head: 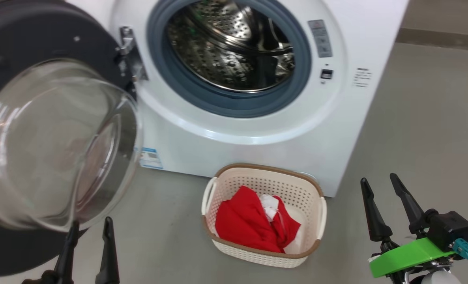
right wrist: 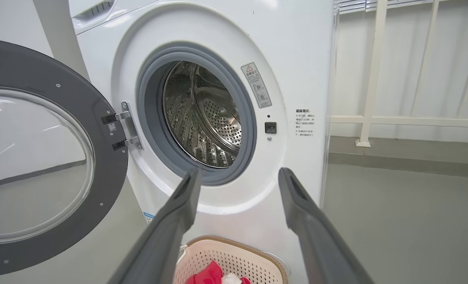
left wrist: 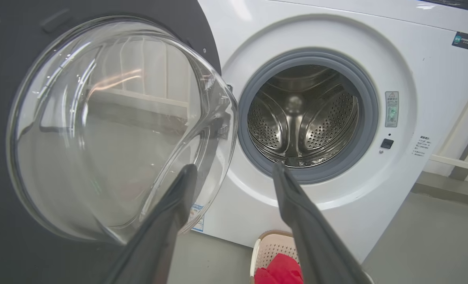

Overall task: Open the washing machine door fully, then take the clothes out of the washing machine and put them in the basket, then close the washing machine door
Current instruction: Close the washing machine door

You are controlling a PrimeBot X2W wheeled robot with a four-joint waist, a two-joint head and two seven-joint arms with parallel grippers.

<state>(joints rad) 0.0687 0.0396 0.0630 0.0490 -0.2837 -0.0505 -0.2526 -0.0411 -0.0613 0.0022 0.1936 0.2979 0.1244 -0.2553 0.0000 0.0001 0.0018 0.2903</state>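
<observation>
The white washing machine [head: 257, 142] stands with its steel drum [head: 230, 43] bare. Its door [head: 52, 146], black-rimmed with a bulging glass bowl, hangs swung out on the left. On the floor before the machine sits the cream basket [head: 226, 183], holding red clothes [head: 246, 225] and a small white piece [head: 269, 205]. My left gripper [head: 90, 227] is open just below the door's glass bowl, nothing between its fingers. Right of the basket, my right gripper [head: 380, 181] is open and empty. The door [left wrist: 100, 130], drum [left wrist: 301, 122] and basket [right wrist: 234, 256] also show in the wrist views.
Grey floor [head: 415, 130] stretches to the right of the machine. A white railing [right wrist: 376, 98] stands against the wall beyond the machine's right side. The open door takes up the room on the left.
</observation>
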